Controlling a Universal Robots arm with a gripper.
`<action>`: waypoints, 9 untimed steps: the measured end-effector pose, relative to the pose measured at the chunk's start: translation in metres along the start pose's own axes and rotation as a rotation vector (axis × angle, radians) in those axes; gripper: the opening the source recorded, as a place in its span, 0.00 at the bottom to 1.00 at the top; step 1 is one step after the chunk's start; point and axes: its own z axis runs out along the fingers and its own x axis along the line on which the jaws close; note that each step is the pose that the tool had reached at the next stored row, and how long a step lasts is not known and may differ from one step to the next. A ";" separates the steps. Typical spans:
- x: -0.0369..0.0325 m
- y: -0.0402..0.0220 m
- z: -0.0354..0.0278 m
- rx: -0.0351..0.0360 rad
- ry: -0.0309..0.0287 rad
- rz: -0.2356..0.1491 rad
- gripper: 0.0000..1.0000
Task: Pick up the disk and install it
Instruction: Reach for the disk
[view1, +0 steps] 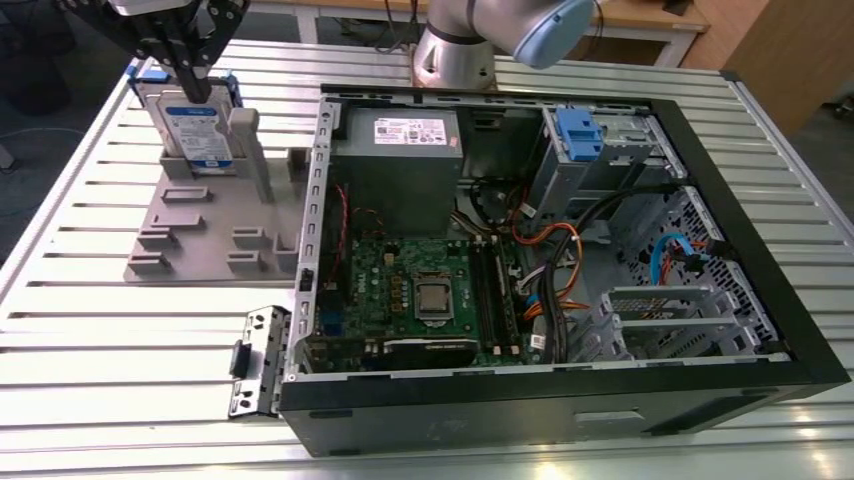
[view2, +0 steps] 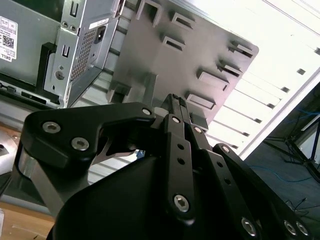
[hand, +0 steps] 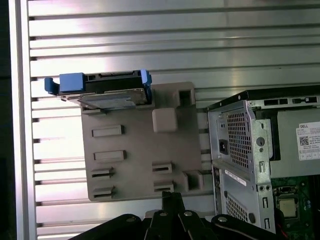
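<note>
At the exterior view's left, the black two-fingered gripper hangs above the disk, a silver hard drive in a bright blue plastic carrier. The drive stands on edge in the grey plastic fixture plate, and the gripper's fingers look pressed together on nothing. I judge that closed tips could strike the drive's top edge instead of straddling it, and a skewed pull could wedge it against the grey upright post just beside. Further right, loose orange cables inside the open black computer case could snag the carrier.
</note>
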 end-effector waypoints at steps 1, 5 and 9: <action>0.0008 -0.0001 0.0000 0.0000 0.0000 0.000 0.10; 0.0038 -0.0003 0.0000 0.0000 0.0000 0.000 0.10; 0.0067 -0.0005 0.0000 0.0000 -0.0001 0.000 0.10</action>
